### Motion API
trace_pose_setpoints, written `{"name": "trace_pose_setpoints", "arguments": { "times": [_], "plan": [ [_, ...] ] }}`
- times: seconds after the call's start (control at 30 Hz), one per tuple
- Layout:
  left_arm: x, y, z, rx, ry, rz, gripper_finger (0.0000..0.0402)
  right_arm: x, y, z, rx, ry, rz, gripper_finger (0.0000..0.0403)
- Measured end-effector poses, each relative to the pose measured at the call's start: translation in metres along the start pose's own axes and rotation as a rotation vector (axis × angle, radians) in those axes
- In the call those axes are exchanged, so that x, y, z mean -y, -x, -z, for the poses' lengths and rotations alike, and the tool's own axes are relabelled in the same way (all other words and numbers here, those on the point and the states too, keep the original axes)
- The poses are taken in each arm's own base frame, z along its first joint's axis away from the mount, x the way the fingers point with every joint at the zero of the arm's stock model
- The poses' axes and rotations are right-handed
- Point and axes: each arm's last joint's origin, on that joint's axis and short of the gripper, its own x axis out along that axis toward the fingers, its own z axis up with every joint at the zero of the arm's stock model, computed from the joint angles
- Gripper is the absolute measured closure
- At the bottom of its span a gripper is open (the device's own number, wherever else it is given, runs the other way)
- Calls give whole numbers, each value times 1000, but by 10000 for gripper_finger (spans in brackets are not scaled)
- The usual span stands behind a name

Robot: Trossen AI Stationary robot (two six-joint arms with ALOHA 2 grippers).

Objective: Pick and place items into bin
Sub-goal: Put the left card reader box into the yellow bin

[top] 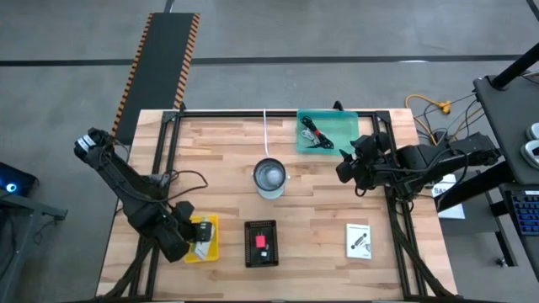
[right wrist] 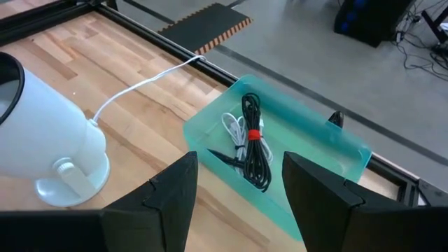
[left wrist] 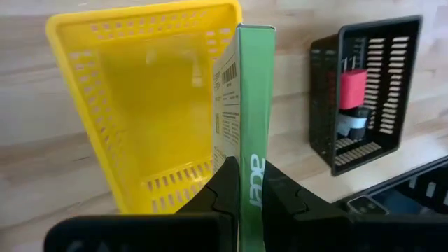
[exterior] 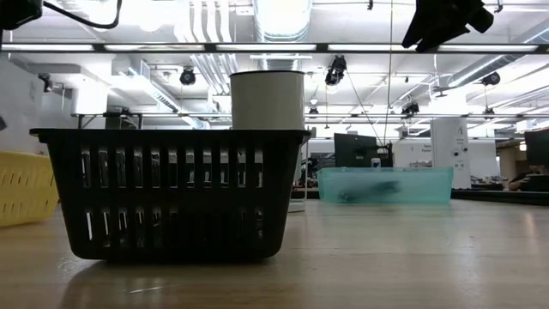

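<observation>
My left gripper (top: 195,236) is at the table's near left, over the yellow basket (top: 212,223), shut on a thin white packet with a green spine (left wrist: 248,105). My right gripper (top: 345,171) is open and hovers near the far right, just short of the teal bin (top: 337,118). The right wrist view shows its fingers apart above the bin (right wrist: 336,150), where black and white coiled cables (right wrist: 252,140) lie on the floor. A second white printed packet (top: 359,241) lies flat on the table near the front right. My left gripper pinches the packet between its two fingers, one on each flat face, at the end nearest the wrist (left wrist: 252,171). The green spine faces the camera. The packet sticks out forward along the fingers over the yellow basket (left wrist: 140,105); whether its far end touches the basket I cannot tell.
A black slotted basket (top: 248,244) with a red item (left wrist: 353,87) sits at the front middle. A round white and shiny cup (top: 269,177) stands mid-table, with a white cord running to the far edge. Bare wood lies between cup and front right packet.
</observation>
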Motion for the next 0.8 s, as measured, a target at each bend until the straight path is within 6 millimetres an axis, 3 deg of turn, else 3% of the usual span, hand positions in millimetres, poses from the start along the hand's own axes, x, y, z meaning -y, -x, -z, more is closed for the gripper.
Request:
{"name": "trace_pose_setpoints", "arguments": {
  "times": [0.43,0.8],
  "plan": [
    [-4,-14,2,67,-47,-79,384,0,0,0,2,13,2,209],
    [-6,-23,2,82,-111,-97,296,0,0,0,2,16,2,209]
  ]
}}
